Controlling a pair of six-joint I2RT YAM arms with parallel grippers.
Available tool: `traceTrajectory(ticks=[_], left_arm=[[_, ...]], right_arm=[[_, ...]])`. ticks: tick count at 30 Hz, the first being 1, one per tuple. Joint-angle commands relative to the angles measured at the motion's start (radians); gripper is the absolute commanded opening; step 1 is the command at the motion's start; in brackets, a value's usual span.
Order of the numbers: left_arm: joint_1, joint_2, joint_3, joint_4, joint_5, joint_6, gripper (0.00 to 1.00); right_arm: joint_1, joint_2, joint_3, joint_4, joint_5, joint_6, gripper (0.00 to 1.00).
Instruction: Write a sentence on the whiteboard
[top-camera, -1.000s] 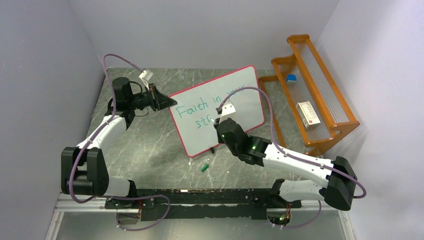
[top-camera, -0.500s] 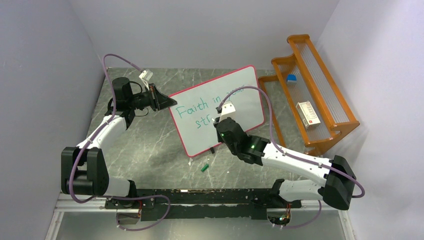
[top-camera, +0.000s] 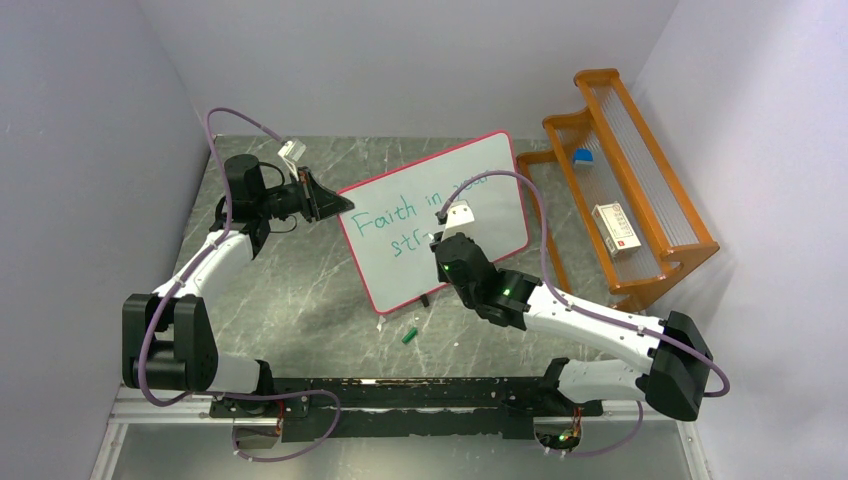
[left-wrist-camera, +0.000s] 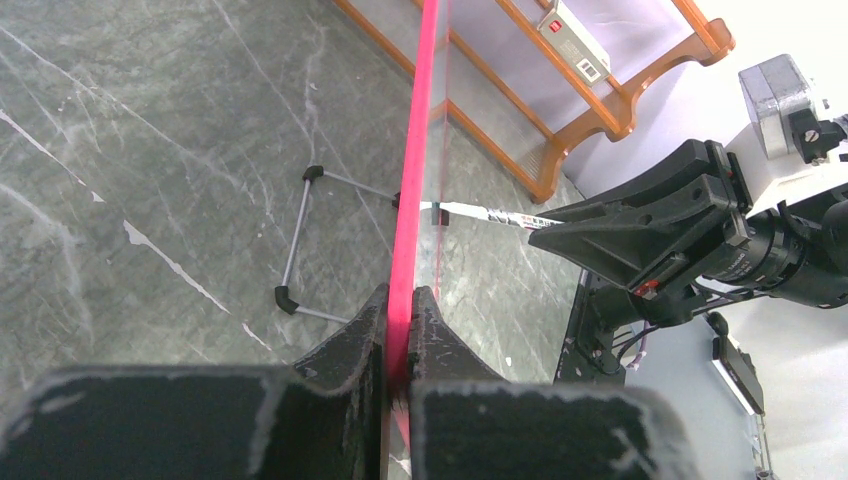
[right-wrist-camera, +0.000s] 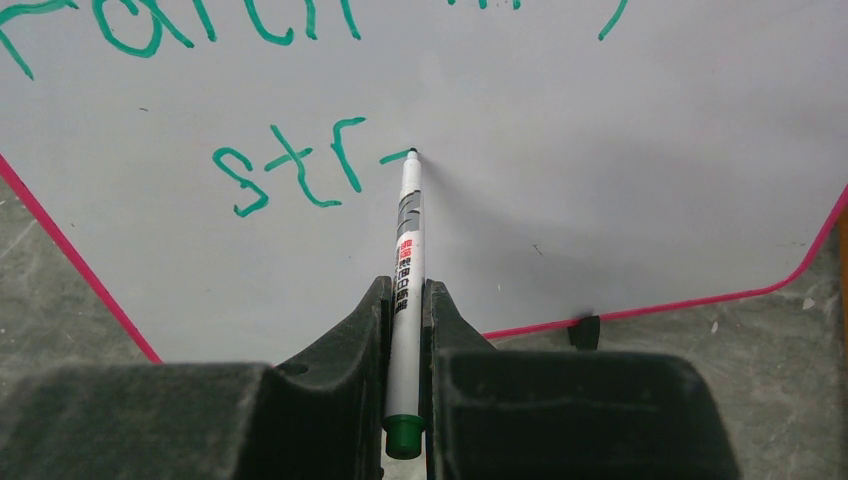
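Looking down from above: the whiteboard (top-camera: 400, 275) stands tilted in the middle of the grey marbled table (top-camera: 290, 290), its face turned towards the arms.
Sentence: the sentence (top-camera: 395, 218) is green and runs in two lines, "Faith in" and a little more on top, "str" beneath. The right wrist and its purple cable cover the end of the upper line.
Left gripper: the left gripper (top-camera: 335, 205) is clenched on the board's left edge.
Right gripper: the right gripper (top-camera: 440, 240) sits close before the lower middle of the board, and the wrist hides what it holds.
Around: a small green cap (top-camera: 409, 335) lies on the table near the board's near corner. An orange rack (top-camera: 640, 180) stands to the right of the board and carries a white box (top-camera: 615, 230) and a small blue block (top-camera: 583, 156).
Left wrist view: the two fingers pinch the pink frame (left-wrist-camera: 415, 150) edge-on, one on each side. A wire stand (left-wrist-camera: 300, 240) with black tips sits on the table behind the board. On the face side the marker (left-wrist-camera: 480, 213) reaches in from the right gripper and meets the board. The rack shows beyond.
Right wrist view: the jaws grasp the marker's white barrel, with its green tail end nearest the camera. Its tip touches the board at the right end of a short green stroke just after "str". A black foot (right-wrist-camera: 583, 332) shows under the lower frame, resting on the table.
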Motion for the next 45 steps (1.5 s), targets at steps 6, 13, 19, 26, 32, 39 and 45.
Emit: traceTrajectory(ticks=[6, 13, 19, 26, 32, 39, 45], left_arm=[[-0.019, 0.03, -0.012, -0.093, -0.058, 0.074, 0.05], [-0.019, 0.03, -0.012, -0.092, -0.057, 0.073, 0.05], [-0.019, 0.032, -0.011, -0.093, -0.056, 0.074, 0.05], [-0.019, 0.032, -0.011, -0.092, -0.057, 0.073, 0.05], [-0.019, 0.032, -0.011, -0.091, -0.059, 0.073, 0.05], [-0.019, 0.031, -0.012, -0.09, -0.057, 0.072, 0.05], [-0.019, 0.031, -0.012, -0.093, -0.059, 0.072, 0.05]], right_arm=[[-0.016, -0.006, 0.001, 0.025, 0.039, -0.005, 0.0], [-0.015, -0.007, 0.01, 0.041, 0.038, -0.015, 0.0], [-0.015, -0.006, 0.01, 0.06, 0.027, -0.022, 0.0], [-0.016, 0.005, 0.021, 0.068, 0.001, -0.032, 0.0], [-0.014, 0.013, 0.022, 0.066, -0.038, -0.036, 0.0], [-0.013, 0.013, 0.018, 0.052, -0.074, -0.036, 0.0], [-0.01, 0.004, 0.012, 0.024, -0.087, -0.029, 0.0]])
